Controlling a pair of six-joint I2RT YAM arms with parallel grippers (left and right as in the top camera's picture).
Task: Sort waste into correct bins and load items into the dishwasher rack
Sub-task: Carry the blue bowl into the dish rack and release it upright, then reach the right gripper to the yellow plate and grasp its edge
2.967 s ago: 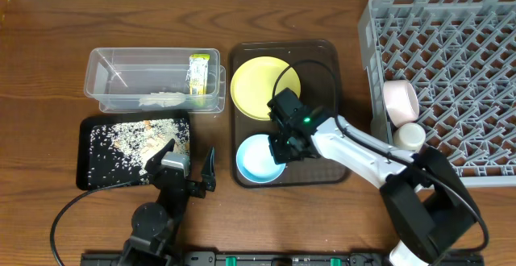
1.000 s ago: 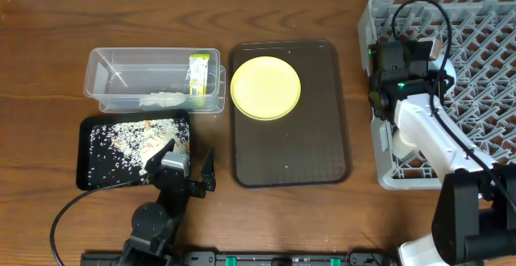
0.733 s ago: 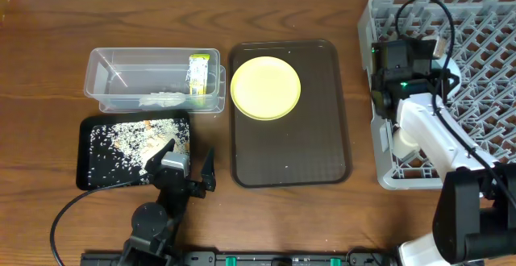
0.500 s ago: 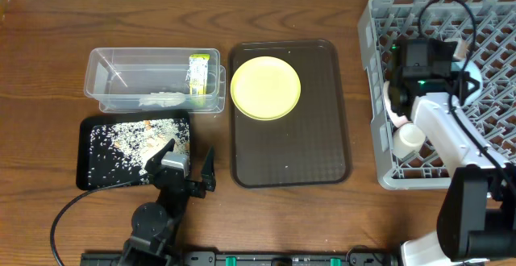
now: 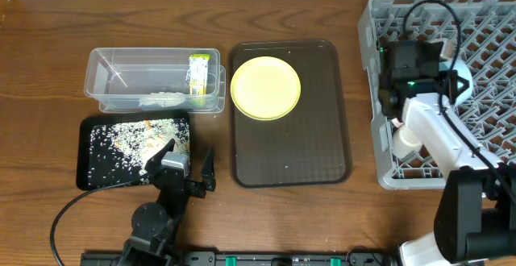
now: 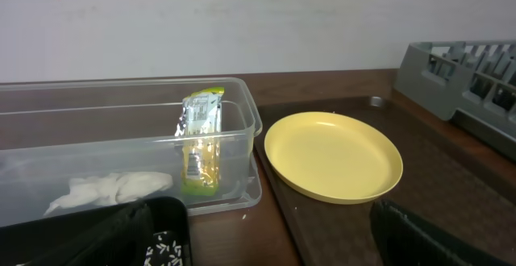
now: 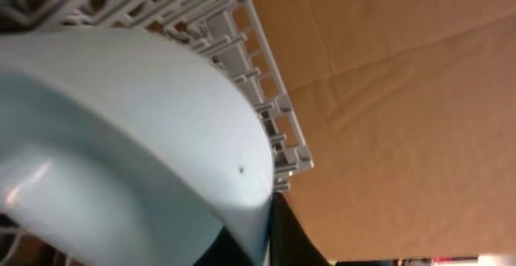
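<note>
My right gripper point(image 5: 448, 76) is shut on the rim of the light blue bowl point(image 5: 463, 85) and holds it over the grey dishwasher rack point(image 5: 484, 24). In the right wrist view the bowl point(image 7: 121, 137) fills the left half of the frame, with a dark finger point(image 7: 292, 238) against its rim. A pale small bowl point(image 5: 406, 139) lies at the rack's left side. The yellow plate point(image 5: 265, 88) lies on the brown serving tray point(image 5: 306, 153). My left gripper point(image 5: 189, 156) is open and empty near the front edge. The chopsticks are out of view.
The clear tub point(image 5: 121, 79) holds the green-and-yellow wrapper point(image 5: 197, 72) and crumpled paper point(image 5: 161, 101). The black tray point(image 5: 90, 169) holds pale crumbs point(image 5: 133, 141). In the left wrist view the tub point(image 6: 97, 129), wrapper point(image 6: 200, 137) and plate point(image 6: 332, 153) lie ahead.
My right arm carried the light blue bowl from the serving tray over to the rack, then shifted slightly left. The left arm has not moved.
</note>
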